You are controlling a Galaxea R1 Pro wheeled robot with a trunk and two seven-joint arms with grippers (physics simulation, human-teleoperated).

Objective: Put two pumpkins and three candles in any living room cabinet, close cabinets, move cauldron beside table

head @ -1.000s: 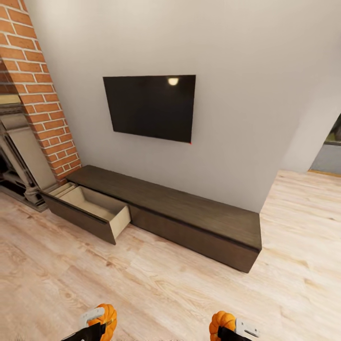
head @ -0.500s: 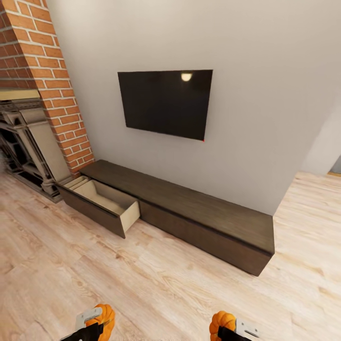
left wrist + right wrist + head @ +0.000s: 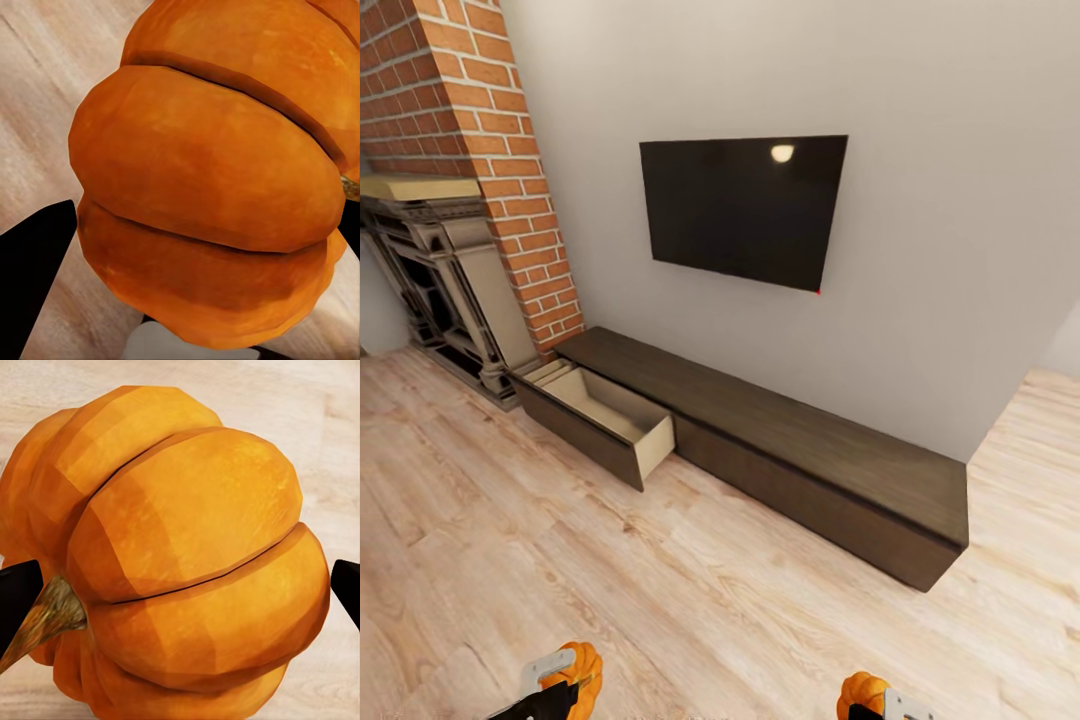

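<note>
Against the white wall stands the long dark-brown cabinet [image 3: 800, 450]. Its left drawer [image 3: 605, 420] is pulled out, and the part of its beige inside that I can see holds nothing. At the head view's lower edge, well short of the cabinet, my left gripper [image 3: 560, 685] is shut on one orange pumpkin [image 3: 586, 668] and my right gripper [image 3: 882, 706] is shut on the other pumpkin [image 3: 860, 692]. In the left wrist view the ribbed pumpkin [image 3: 210, 172] sits between black fingers [image 3: 34, 277]. The right wrist view has the stemmed pumpkin [image 3: 187, 562] between black fingers [image 3: 16, 592].
A black TV [image 3: 740, 210] hangs above the cabinet. A brick chimney [image 3: 490, 130] and a grey-beige fireplace surround [image 3: 445, 280] stand at the left, next to the open drawer. Pale wood floor [image 3: 710, 600] stretches between me and the cabinet.
The whole head view has shifted, so the camera has turned left: more of the fireplace shows. The right pumpkin sits lower in the picture. Both grips are unchanged.
</note>
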